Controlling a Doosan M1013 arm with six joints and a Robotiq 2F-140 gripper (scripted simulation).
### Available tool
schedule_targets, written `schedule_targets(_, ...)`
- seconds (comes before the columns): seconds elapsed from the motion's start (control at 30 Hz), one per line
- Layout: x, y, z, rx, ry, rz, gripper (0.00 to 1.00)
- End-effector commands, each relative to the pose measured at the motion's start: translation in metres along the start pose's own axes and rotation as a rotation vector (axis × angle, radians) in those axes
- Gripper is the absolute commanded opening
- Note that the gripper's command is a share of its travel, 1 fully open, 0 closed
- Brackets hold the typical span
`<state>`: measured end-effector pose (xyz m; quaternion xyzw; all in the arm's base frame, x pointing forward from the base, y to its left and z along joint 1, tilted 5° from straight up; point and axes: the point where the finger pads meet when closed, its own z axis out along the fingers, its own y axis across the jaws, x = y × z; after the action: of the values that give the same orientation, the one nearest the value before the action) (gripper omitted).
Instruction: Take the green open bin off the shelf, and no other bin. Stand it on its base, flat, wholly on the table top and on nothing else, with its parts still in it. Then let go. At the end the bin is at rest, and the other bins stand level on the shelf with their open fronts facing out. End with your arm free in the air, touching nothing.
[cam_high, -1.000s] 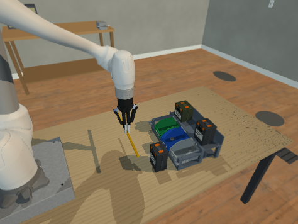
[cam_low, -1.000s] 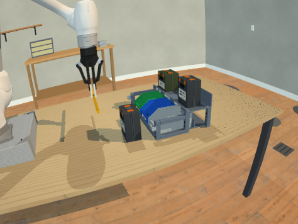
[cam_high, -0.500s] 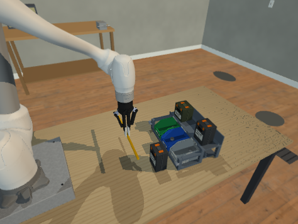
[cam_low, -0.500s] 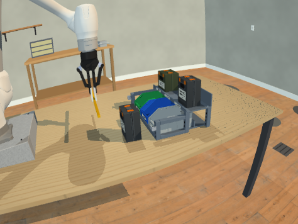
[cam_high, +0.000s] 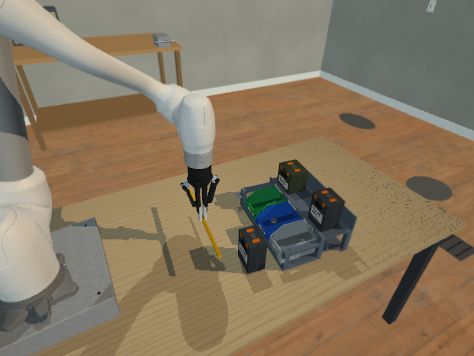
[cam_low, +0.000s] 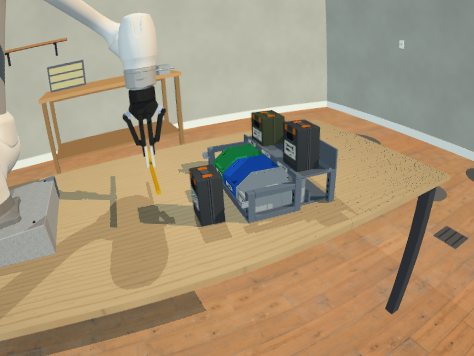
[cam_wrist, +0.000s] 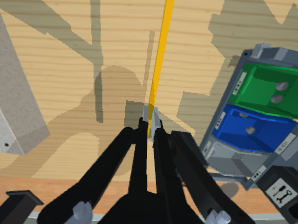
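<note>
The green open bin (cam_high: 265, 198) (cam_low: 235, 155) (cam_wrist: 265, 90) sits in the grey shelf (cam_high: 345, 220) (cam_low: 320, 172) (cam_wrist: 235, 80) at its far end, with small grey parts in it. A blue bin (cam_high: 277, 216) (cam_low: 247, 170) (cam_wrist: 250, 130) and a grey bin (cam_high: 295, 234) (cam_low: 265, 182) sit beside it in the same shelf. My gripper (cam_high: 201, 216) (cam_low: 150, 152) (cam_wrist: 149, 112) is left of the shelf, above the table, and apart from the bins. It is shut partway along a thin yellow rod (cam_high: 212, 240) (cam_low: 155, 177) (cam_wrist: 162, 50) that slants both up and down from the fingers.
Three dark boxes with orange tabs stand around the shelf: one in front of it (cam_high: 252, 249) (cam_low: 206, 195) and two on its top (cam_high: 326, 208) (cam_low: 301, 145) (cam_high: 292, 176) (cam_low: 267, 127). The robot's grey pedestal (cam_high: 85, 270) (cam_low: 30, 225) (cam_wrist: 20, 120) sits on the wooden table (cam_high: 150, 300) at the left.
</note>
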<state>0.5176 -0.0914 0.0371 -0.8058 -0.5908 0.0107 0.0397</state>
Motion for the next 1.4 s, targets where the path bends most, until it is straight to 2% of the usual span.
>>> schedule_targets(0.0, 0.000, 0.000, 0.000, 0.000, 0.000, 0.000, 0.00)
schedule_targets(0.2, 0.000, 0.000, 0.020, 0.000, 0.000, 0.000, 0.00)
schedule_targets(0.6, 0.000, 0.000, 0.020, 0.000, 0.000, 0.000, 0.00)
schedule_targets(0.77, 0.000, 0.001, 0.040, 0.000, 0.000, 0.000, 0.00)
schedule_targets(1.17, 0.000, 0.001, 0.040, 0.000, 0.000, 0.000, 0.00)
schedule_targets(1.37, 0.000, 0.001, 0.060, 0.000, 0.000, 0.000, 0.00)
